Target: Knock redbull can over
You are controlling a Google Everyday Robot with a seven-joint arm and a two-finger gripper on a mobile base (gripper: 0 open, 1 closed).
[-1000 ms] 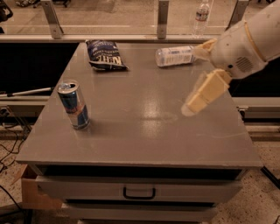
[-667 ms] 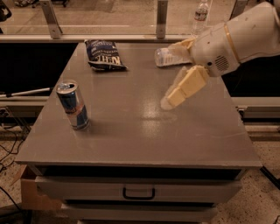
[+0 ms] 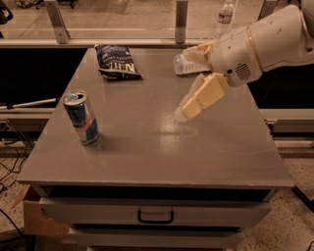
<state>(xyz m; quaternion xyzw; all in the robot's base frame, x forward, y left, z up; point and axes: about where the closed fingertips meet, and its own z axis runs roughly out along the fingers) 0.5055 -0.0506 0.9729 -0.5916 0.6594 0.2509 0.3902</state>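
Observation:
The redbull can (image 3: pixel 82 117) stands upright near the left edge of the grey table (image 3: pixel 147 157), blue and silver with a shiny top. My gripper (image 3: pixel 183 84) hangs over the middle right of the table, well to the right of the can and apart from it. Its two cream fingers (image 3: pixel 201 95) are spread and hold nothing. The white arm reaches in from the upper right.
A dark blue snack bag (image 3: pixel 117 61) lies at the back left of the table. A clear water bottle (image 3: pixel 188 64) lies on its side at the back, partly behind my gripper. Another bottle (image 3: pixel 224 12) stands beyond the glass rail. A drawer (image 3: pixel 155 214) sits below the tabletop.
My arm and gripper have moved left across the table, closer to the can. The can, the bag and the bottle have not moved.

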